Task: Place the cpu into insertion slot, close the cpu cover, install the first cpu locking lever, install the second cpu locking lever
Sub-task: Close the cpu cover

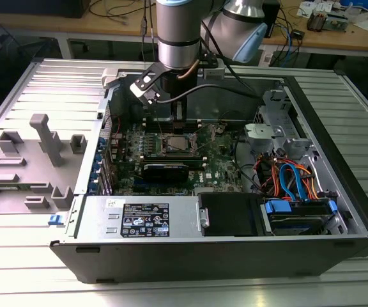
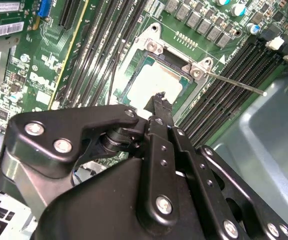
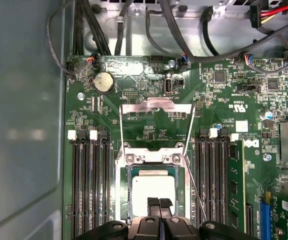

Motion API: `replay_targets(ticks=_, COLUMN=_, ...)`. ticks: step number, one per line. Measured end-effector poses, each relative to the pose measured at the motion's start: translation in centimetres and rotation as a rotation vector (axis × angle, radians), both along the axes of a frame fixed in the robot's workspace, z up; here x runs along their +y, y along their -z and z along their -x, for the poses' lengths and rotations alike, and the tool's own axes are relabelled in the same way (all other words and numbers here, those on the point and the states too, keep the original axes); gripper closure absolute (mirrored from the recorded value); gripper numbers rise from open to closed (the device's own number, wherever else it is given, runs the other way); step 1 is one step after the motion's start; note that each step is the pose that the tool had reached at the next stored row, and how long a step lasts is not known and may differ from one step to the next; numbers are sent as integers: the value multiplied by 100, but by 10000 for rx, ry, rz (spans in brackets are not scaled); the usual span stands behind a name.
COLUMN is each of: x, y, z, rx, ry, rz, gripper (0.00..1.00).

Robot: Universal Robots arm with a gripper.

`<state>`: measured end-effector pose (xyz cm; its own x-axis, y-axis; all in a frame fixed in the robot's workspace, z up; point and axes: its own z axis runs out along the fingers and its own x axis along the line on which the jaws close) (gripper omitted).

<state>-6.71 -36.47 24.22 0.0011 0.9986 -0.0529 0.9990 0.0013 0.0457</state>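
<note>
Two fingertips (image 3: 154,203) of the black gripper (image 3: 159,203) meet above the silver-grey square cpu (image 3: 154,186), which we see seated in the silver-rimmed insertion slot (image 3: 129,192), with the thin metal cpu cover (image 3: 156,105) raised.

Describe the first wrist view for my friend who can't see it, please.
The shut gripper hangs over the silver cpu, which lies in the insertion slot on a green circuit board. The cpu cover stands open beyond it, and black memory slots run along both sides.

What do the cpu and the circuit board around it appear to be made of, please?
The cpu looks like matte silver-grey metal on top, given its soft even sheen. The circuit board looks like green lacquered laminate, probably fibreglass, dotted with soldered parts.
</note>
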Motion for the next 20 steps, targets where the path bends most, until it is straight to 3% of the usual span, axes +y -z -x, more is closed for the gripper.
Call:
replay_targets(ticks=3, x=0, y=5, z=-44, rx=2, ry=-1, rz=2, gripper=89)
replay_targets(ticks=20, x=1, y=-3, z=-48, rx=2, ry=0, rz=2, gripper=89)
